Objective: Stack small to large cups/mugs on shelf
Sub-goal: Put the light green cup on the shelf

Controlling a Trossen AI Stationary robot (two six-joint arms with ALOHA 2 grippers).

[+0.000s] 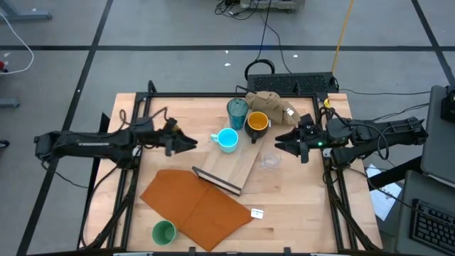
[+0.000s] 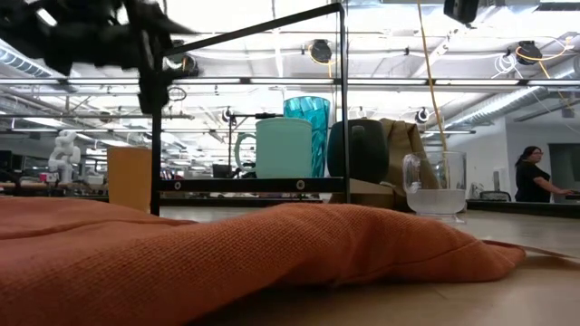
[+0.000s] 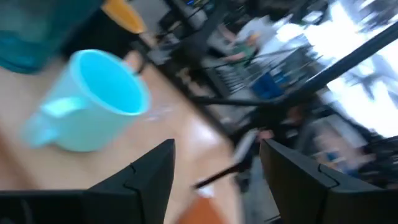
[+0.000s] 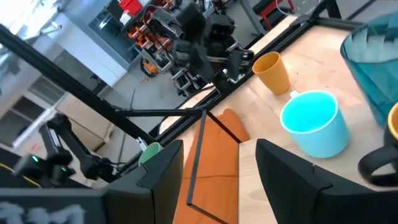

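Flanking the shelf [image 1: 234, 167], both the left gripper [image 1: 186, 144] and right gripper [image 1: 283, 144] were held open, empty, clear of its edges.

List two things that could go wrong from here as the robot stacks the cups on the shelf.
1. The teal tumbler, dark mug and blue mug stand crowded at one end of the shelf; reaching for one may knock another.
2. The clear glass is hard to see, close beside the right gripper; a sweep could tip it.
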